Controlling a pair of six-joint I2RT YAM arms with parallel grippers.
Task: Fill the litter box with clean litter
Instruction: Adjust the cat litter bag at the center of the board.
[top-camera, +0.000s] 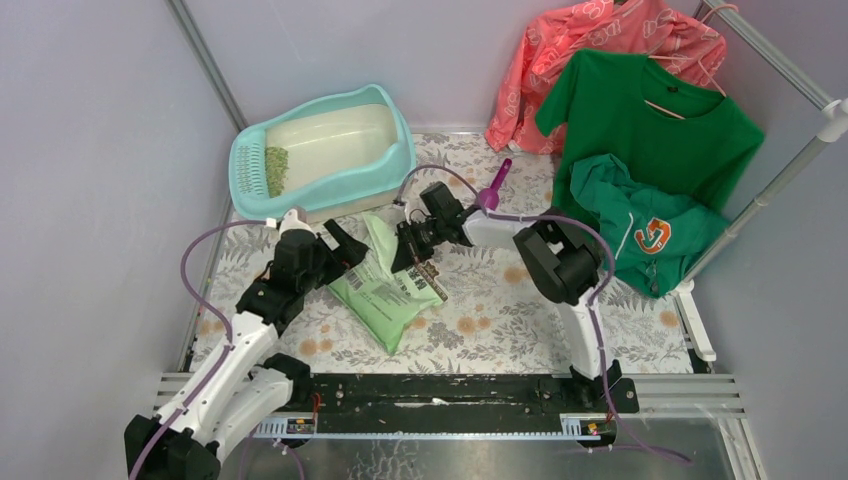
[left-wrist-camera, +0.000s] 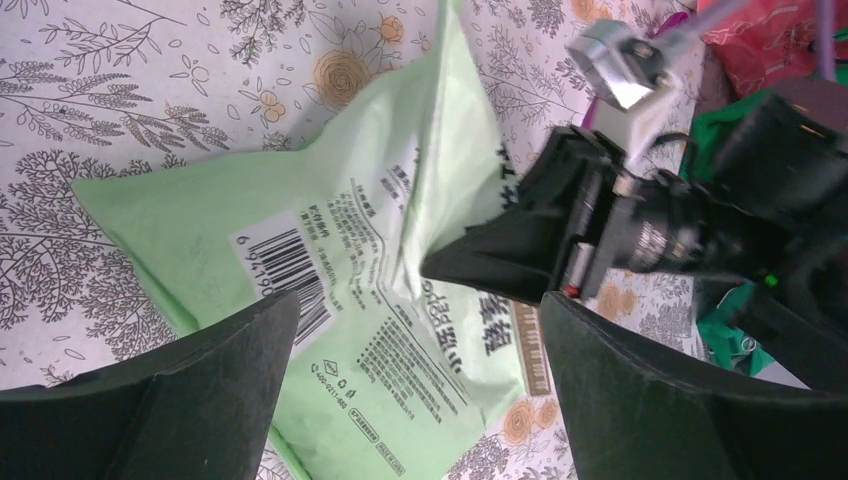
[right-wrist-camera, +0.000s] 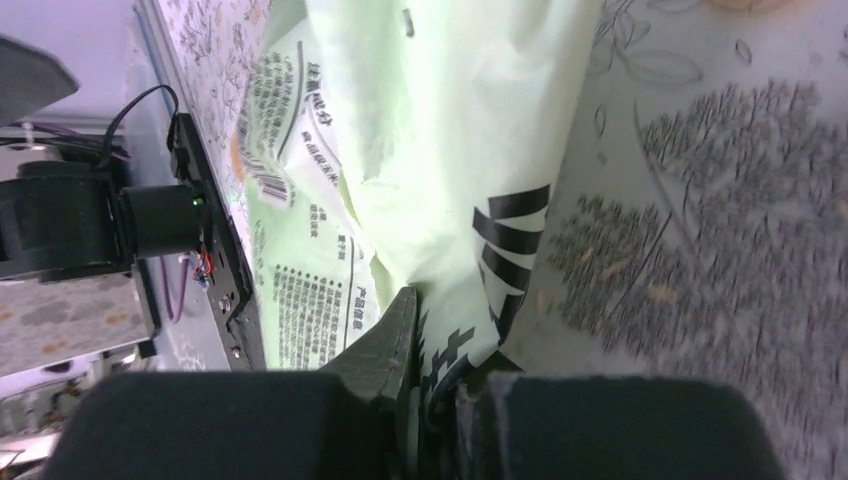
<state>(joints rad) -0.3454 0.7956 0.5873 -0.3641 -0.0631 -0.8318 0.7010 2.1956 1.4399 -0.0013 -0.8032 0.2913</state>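
Just before the box (top-camera: 400, 165), the right hand (top-camera: 413, 250) is pinching the edge of the bag (top-camera: 385, 295), the left hand (top-camera: 345, 245) hovering spread. Sparse litter (top-camera: 276, 170) is lying in the box; lifting and tipping the bag is likely coming next.

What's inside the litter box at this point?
A small patch of pale-green litter lies in the litter box beside the slotted grate; the rest of the cream basin shows bare. Its near wall hides the floor strip right behind it.

Bag (right-wrist-camera: 440, 150) edge is hidden btwn right claw (right-wrist-camera: 440, 350) fingers; print beside claw is blurred, unreadable. Bag end btwn left claw (left-wrist-camera: 418, 320) fingers is cut off by frame.
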